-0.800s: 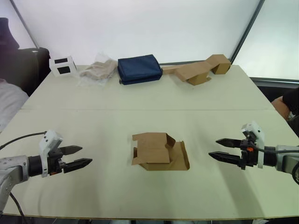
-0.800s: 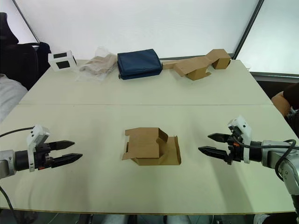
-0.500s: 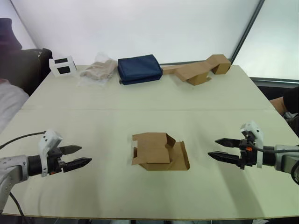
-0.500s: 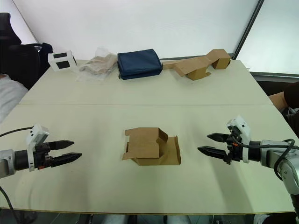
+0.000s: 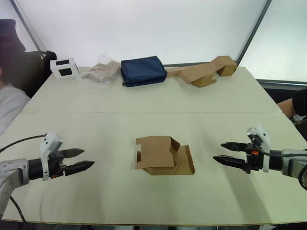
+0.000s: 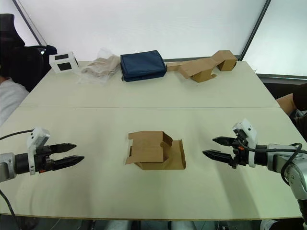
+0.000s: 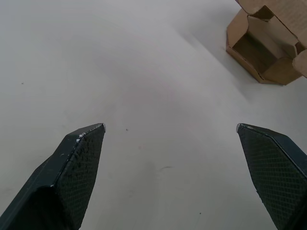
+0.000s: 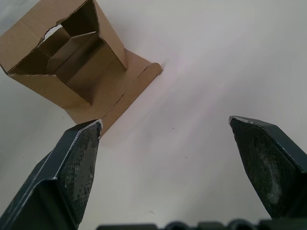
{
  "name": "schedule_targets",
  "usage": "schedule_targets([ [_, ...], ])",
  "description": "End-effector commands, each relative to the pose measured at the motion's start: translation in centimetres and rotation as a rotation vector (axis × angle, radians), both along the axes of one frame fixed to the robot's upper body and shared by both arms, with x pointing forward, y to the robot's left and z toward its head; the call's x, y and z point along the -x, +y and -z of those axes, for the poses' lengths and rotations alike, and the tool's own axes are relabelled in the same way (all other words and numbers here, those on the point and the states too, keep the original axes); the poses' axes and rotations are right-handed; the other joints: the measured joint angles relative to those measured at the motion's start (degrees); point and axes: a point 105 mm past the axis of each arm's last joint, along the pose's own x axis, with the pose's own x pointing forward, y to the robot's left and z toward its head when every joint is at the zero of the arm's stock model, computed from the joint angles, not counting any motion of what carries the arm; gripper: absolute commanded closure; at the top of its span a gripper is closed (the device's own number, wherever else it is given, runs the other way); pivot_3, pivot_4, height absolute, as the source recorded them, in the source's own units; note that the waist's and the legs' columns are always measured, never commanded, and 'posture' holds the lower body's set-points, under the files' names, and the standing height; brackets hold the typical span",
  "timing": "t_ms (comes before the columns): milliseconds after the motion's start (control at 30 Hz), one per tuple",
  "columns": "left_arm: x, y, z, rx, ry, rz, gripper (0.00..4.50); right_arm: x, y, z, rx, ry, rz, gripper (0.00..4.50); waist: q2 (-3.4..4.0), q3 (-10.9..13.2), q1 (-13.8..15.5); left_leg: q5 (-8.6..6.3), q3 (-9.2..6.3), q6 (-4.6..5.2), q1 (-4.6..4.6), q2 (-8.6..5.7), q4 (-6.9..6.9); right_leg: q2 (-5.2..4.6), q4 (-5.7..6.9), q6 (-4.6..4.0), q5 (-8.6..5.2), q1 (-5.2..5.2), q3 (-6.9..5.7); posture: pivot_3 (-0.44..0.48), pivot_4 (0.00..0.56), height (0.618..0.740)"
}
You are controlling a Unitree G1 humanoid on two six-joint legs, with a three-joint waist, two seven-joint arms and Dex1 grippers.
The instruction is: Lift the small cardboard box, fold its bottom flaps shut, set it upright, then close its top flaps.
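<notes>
Along the far edge of the bench sit a small white box with black panels, a crumpled clear bag, a navy blue pouch and longer bent cardboard pieces, all well apart from my work. A person's sleeve shows past the left edge. The small cardboard box lies on its side in the middle of the near half, between my arms, with nothing in the way. My left end effector and right end effector both hover spread wide, empty, touching nothing. The box's flaps seem splayed open, though its underside is hidden.
</notes>
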Motion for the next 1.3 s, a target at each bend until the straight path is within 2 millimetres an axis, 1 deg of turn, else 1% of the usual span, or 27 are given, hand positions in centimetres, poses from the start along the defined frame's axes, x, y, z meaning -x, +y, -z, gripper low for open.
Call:
schedule_targets([
  [33, -0.8, 0.3, -1.8, -0.033, -0.108, -0.013, 0.00, -0.4, 0.3, -0.6, 0.014, -0.043, -0.018, 0.06, 0.00, 0.00, 0.01, 0.00, 0.00, 0.00, 0.00, 0.00, 0.00, 0.00, 0.00, 0.00, 0.00, 0.00, 0.00, 0.000, 0.150, 0.740],
  [133, -1.2, 0.5, -1.8, -0.042, -0.123, -0.019, 0.00, -0.7, 0.3, -1.0, 0.018, -0.059, -0.018, 0.06, 0.00, 0.00, 0.01, 0.00, 0.00, 0.00, 0.00, 0.00, 0.00, -0.01, 0.00, 0.00, 0.00, 0.00, 0.00, 0.000, 0.150, 0.740],
  [233, -1.0, 0.3, -1.4, 0.004, -0.063, -0.003, 0.00, -0.6, 0.1, -1.4, 0.038, -0.088, -0.004, 0.06, 0.00, 0.00, -0.01, 0.00, 0.01, 0.00, 0.00, 0.00, -0.01, -0.01, -0.01, 0.00, 0.00, 0.00, 0.00, 0.000, 0.150, 0.740],
  [300, -0.7, -0.3, -1.4, 0.111, 0.033, 0.021, 0.00, -0.2, 0.2, -1.7, 0.060, -0.107, -0.008, 0.06, 0.00, 0.00, 0.01, -0.01, 0.01, 0.01, 0.00, 0.00, -0.01, 0.00, -0.02, 0.00, 0.00, 0.00, 0.00, 0.000, 0.150, 0.740],
  [367, -0.4, -1.4, -1.7, 0.279, 0.148, 0.049, 0.00, 0.2, 0.8, -2.1, 0.077, -0.131, -0.027, 0.06, 0.01, 0.00, 0.15, -0.01, 0.01, 0.01, -0.01, -0.01, -0.01, 0.01, -0.01, 0.00, 0.00, 0.00, -0.02, 0.000, 0.150, 0.740],
  [400, -0.3, -1.7, -1.9, 0.326, 0.182, 0.057, 0.00, 0.3, 1.1, -2.3, 0.080, -0.138, -0.033, 0.06, 0.00, 0.01, 0.12, -0.01, 0.00, 0.01, -0.01, -0.01, -0.01, 0.01, -0.01, 0.01, 0.00, 0.00, -0.03, 0.000, 0.150, 0.740],
  [467, 0.3, -3.5, -1.9, 0.475, 0.309, 0.126, 0.00, 1.1, 2.8, -3.3, 0.076, -0.166, -0.086, 0.06, 0.01, 0.00, 0.02, -0.01, 0.00, 0.01, -0.01, -0.01, 0.01, 0.02, 0.00, 0.02, 0.00, 0.01, -0.03, 0.000, 0.150, 0.740],
  [500, 0.4, -4.2, -1.8, 0.519, 0.354, 0.152, 0.00, 1.4, 3.5, -3.7, 0.072, -0.175, -0.107, 0.06, 0.01, 0.00, 0.01, -0.01, 0.00, 0.01, 0.00, -0.01, 0.01, 0.03, 0.00, 0.02, 0.00, 0.02, -0.04, 0.000, 0.150, 0.740],
  [533, 0.6, -5.3, -1.5, 0.563, 0.411, 0.188, 0.00, 2.1, 4.7, -4.2, 0.062, -0.186, -0.144, 0.06, 0.01, 0.00, 0.02, -0.01, 0.00, 0.01, 0.01, -0.02, 0.01, 0.05, 0.01, 0.03, 0.00, 0.02, -0.05, 0.000, 0.150, 0.740],
  [567, 0.6, -6.3, -1.1, 0.586, 0.452, 0.214, 0.00, 2.6, 5.7, -4.6, 0.054, -0.194, -0.176, 0.06, 0.02, 0.00, 0.02, -0.01, -0.01, 0.01, 0.01, -0.01, 0.01, 0.06, 0.01, 0.03, 0.00, 0.02, -0.05, 0.000, 0.150, 0.740],
  [700, 0.5, -8.5, -0.5, 0.625, 0.533, 0.275, 0.00, 4.0, 8.1, -5.6, 0.032, -0.208, -0.238, 0.06, -0.10, 0.01, -0.10, -0.01, -0.03, 0.01, 0.02, 0.00, 0.01, 0.09, 0.01, 0.04, 0.00, 0.04, -0.03, 0.000, 0.150, 0.740],
  [767, -0.2, -10.3, -0.1, 0.645, 0.573, 0.317, 0.00, 5.1, 9.9, -6.1, 0.011, -0.231, -0.282, 0.06, -0.09, 0.01, 0.12, -0.01, -0.05, 0.01, 0.02, 0.01, 0.01, 0.09, 0.02, 0.03, -0.01, 0.04, -0.03, 0.000, 0.150, 0.740],
  [833, -0.9, -11.4, 0.2, 0.658, 0.593, 0.338, 0.00, 5.8, 10.9, -6.4, 0.007, -0.245, -0.300, 0.06, -0.07, -0.01, 0.42, -0.01, -0.08, 0.01, 0.03, -0.03, 0.06, 0.06, 0.04, 0.03, -0.01, 0.07, -0.06, 0.000, 0.150, 0.740],
  [933, -1.6, -12.5, 0.1, 0.670, 0.602, 0.374, 0.00, 6.3, 11.4, -6.6, 0.009, -0.252, -0.287, 0.06, -0.14, -0.02, 0.26, -0.01, -0.06, 0.02, 0.02, -0.06, 0.07, 0.04, -0.03, 0.03, -0.01, 0.10, -0.05, 0.000, 0.150, 0.740],
  [1100, -2.4, -13.7, 0.3, 0.656, 0.615, 0.419, 0.00, 6.5, 11.3, -6.5, 0.017, -0.247, -0.241, 0.06, -0.14, -0.02, 0.07, -0.02, -0.04, 0.04, 0.02, -0.05, 0.06, 0.06, -0.03, 0.03, -0.01, 0.07, -0.01, 0.000, 0.150, 0.740],
  [1233, -3.3, -15.1, -0.6, 0.694, 0.609, 0.453, 0.00, 6.6, 11.2, -6.3, 0.020, -0.243, -0.217, 0.06, -0.15, -0.01, 0.21, -0.02, -0.04, 0.04, 0.02, -0.05, 0.08, 0.08, -0.02, 0.03, -0.01, 0.10, -0.03, 0.000, 0.150, 0.740],
  [1300, -3.4, -15.6, -0.7, 0.694, 0.609, 0.466, 0.00, 6.6, 11.2, -6.2, 0.021, -0.240, -0.206, 0.06, -0.16, -0.01, 0.18, -0.03, -0.04, 0.05, -0.01, -0.07, 0.08, 0.08, -0.05, 0.04, -0.02, 0.09, -0.03, 0.000, 0.150, 0.740],
])
